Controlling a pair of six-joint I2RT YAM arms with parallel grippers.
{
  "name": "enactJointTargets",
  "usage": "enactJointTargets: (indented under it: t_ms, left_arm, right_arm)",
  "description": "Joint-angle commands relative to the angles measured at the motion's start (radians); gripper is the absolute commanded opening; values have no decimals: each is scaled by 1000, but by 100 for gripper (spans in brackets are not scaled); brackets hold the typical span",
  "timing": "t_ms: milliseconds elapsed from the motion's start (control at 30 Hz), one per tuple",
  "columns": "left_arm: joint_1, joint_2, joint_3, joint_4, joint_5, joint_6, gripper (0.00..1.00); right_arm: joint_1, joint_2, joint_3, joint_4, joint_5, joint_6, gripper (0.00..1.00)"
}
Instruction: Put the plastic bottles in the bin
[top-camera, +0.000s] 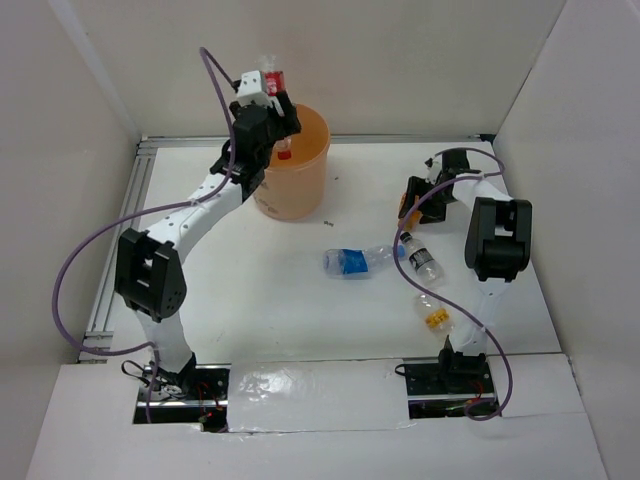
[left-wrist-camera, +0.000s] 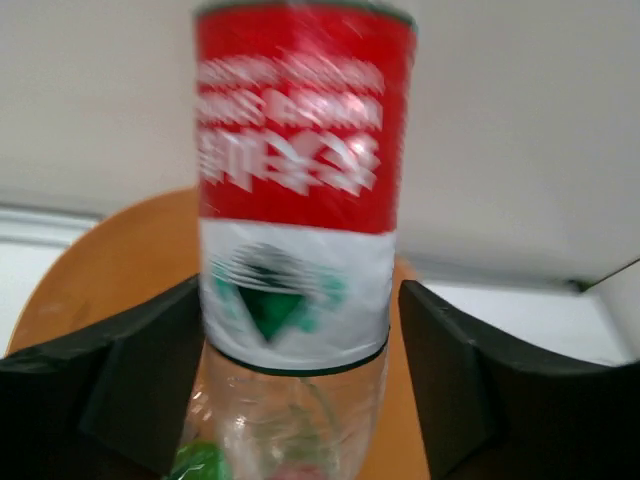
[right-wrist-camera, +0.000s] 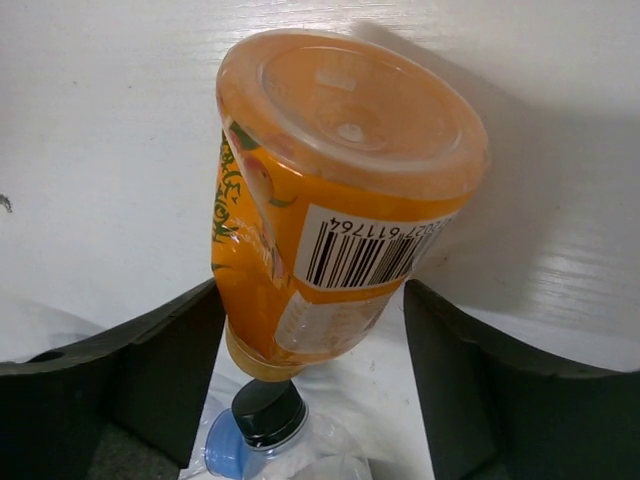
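My left gripper (top-camera: 272, 108) is over the round orange bin (top-camera: 300, 185). A clear bottle with a red-white label (top-camera: 272, 76) stands neck down between its jaws. In the left wrist view this bottle (left-wrist-camera: 300, 180) is blurred while the fingers (left-wrist-camera: 140, 370) are sharp, and a thin gap shows on its right side; the gripper (left-wrist-camera: 300, 300) is open. The bin's rim (left-wrist-camera: 100, 270) and something green (left-wrist-camera: 200, 465) show below. My right gripper (top-camera: 425, 190) is low at the table, open around an upside-down orange bottle (right-wrist-camera: 330, 200), also visible from above (top-camera: 407, 207).
On the table lie a clear blue-label bottle (top-camera: 350, 262), a black-capped clear bottle (top-camera: 422, 258) whose cap (right-wrist-camera: 265, 412) is just under the orange bottle, and a clear yellow-label bottle (top-camera: 433, 316). White walls enclose the table.
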Motion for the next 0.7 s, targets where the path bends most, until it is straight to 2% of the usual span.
enactJointTargets:
  t_ms: [0,33,167,200,267,300,367,433,500,567,600,667]
  left_arm:
    - [3,24,31,-33,-30,12,90]
    - [3,24,42,-42,-30,22,100]
    - [-17,-14,22,-33,18,104,100]
    - [-26,-32,12,-3,51,131,100]
    - [-63,-77,-13,10,104,231,100]
    - [-77,-133,-42,20,190,266,100]
    - [-135,-199,-86,1,268,362,100]
    - [-173,-299,-184,-29,408,403,100]
    - [-239,-357,-330,-38,475,449,100]
    - [-303,-417,-481,-27,503,449,100]
    - [-328,-433,-482,-7,513,466,100]
    - [-376,-445,-619,42,469,466,100]
  right_arm:
    - [-3,14,32,40,-35,4,76]
    - [-3,14,42,40,-35,4,75]
    - [-3,14,53,31,-75,-16,61]
    - [-3,14,53,31,-84,-28,51]
    - [-3,0,64,31,-118,-62,42]
    - [-3,-24,75,18,-130,-77,33]
    - [-3,-40,130,-1,-184,-140,27]
    - [-3,-54,192,-49,-222,-226,22]
    - [6,-64,310,-84,-280,-280,17]
    - [35,-65,442,-130,-329,-350,12]
    - [35,-65,485,-130,-352,-372,12]
    - [67,-65,568,-130,-391,-407,11]
